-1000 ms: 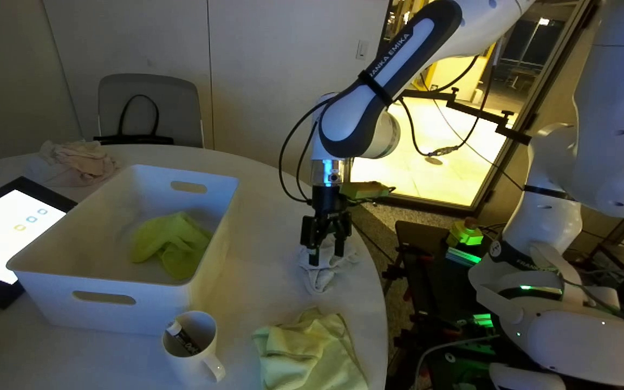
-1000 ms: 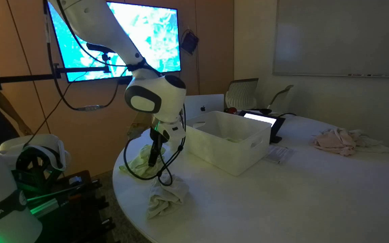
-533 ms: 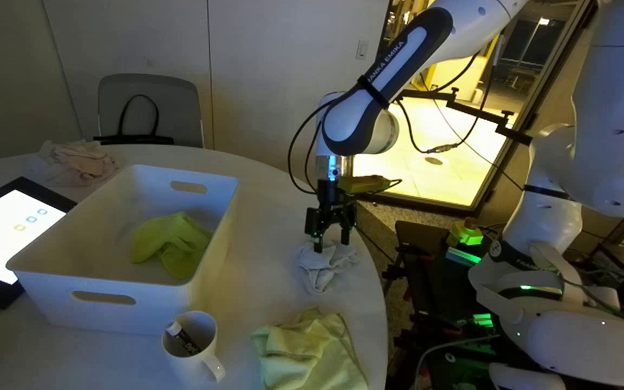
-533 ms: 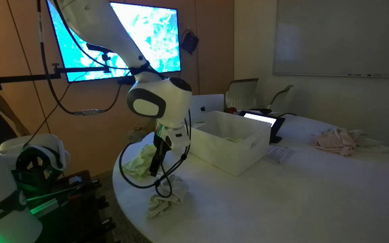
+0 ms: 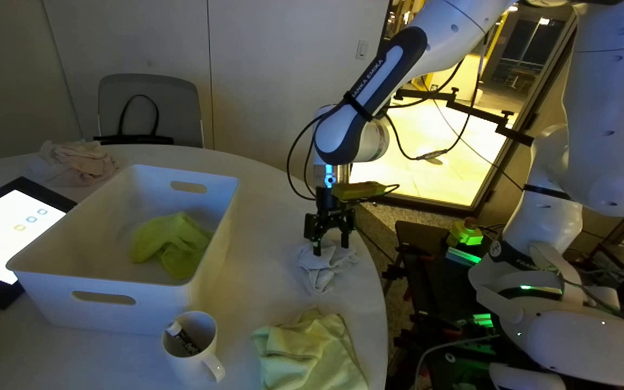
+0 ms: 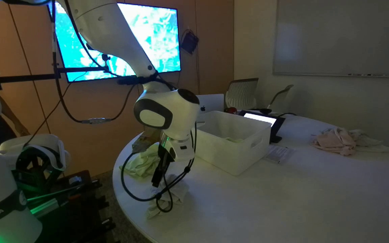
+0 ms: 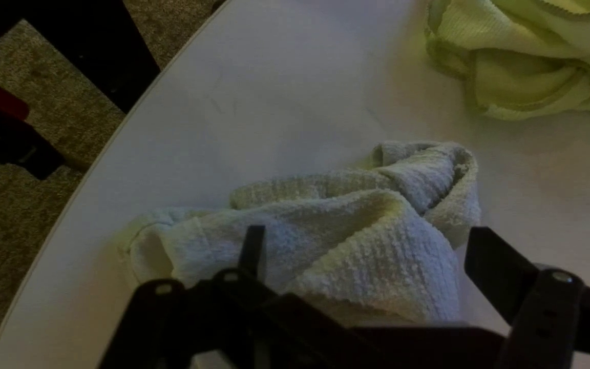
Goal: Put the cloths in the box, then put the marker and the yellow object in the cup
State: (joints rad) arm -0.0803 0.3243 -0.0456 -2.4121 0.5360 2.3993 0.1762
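White-grey cloth (image 7: 336, 241), one, crumpled, not yet boxed: lay on the table (image 5: 268, 260) close to its robot-side edge. Long axis ran, as I judged it, from that edge inward; blunt end faced the edge, looped end slanted toward the pale yellow-green cloth (image 5: 309, 352). Gripper (image 5: 331, 249), mine: jaws spread wide over the white-grey cloth, nothing pinched; contact I could not tell. Pale yellow-green cloth, one, loosely bunched, by the same edge: also left to box. Box (image 5: 152, 307), white, farther in from that edge: held the bright yellow-green cloth (image 5: 174, 246), near its robot-side wall; one cloth done. Cup (image 5: 186, 369), just beside the box: contained the marker (image 5: 184, 339), leaning, white end up; that part looked complete. Yellow object: I could not make one out, so I left it unticked.
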